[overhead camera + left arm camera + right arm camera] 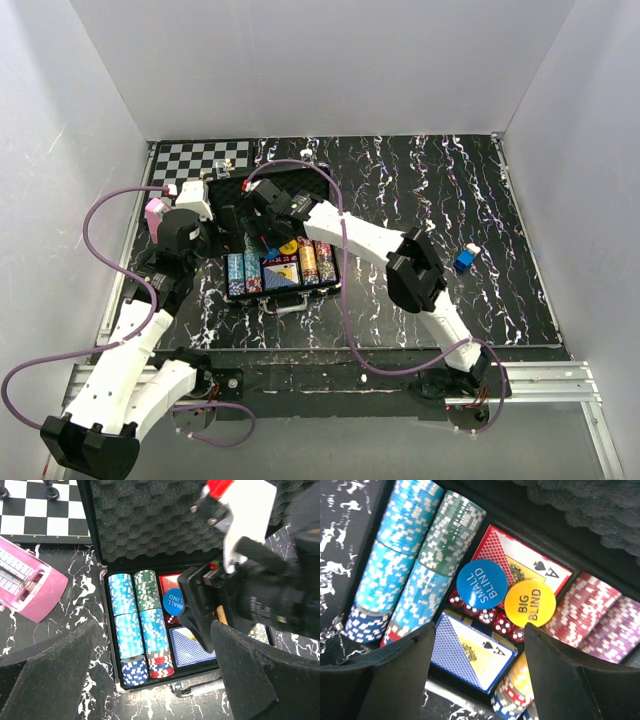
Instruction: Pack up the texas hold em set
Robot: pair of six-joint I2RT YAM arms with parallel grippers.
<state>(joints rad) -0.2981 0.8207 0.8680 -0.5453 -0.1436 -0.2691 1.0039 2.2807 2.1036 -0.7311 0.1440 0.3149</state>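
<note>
Your right pincer (479, 635) hangs open and empty just above the blue card deck (470, 655), likely because the SMALL BLIND button (481, 583) and BIG BLIND button (530, 603) already rest on the dice (492, 617). The briefcase (103, 630) lies open left of centre on the tabletop (420, 190), just near of the chessboard (200, 157). Your left pincer (155, 630) hovers wide open over it, presumably ready for the foam-lined lid (150, 520).

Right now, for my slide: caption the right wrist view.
Open right end effector above Small Blind button, Big Blind button, card decks and chip rows.
</note>
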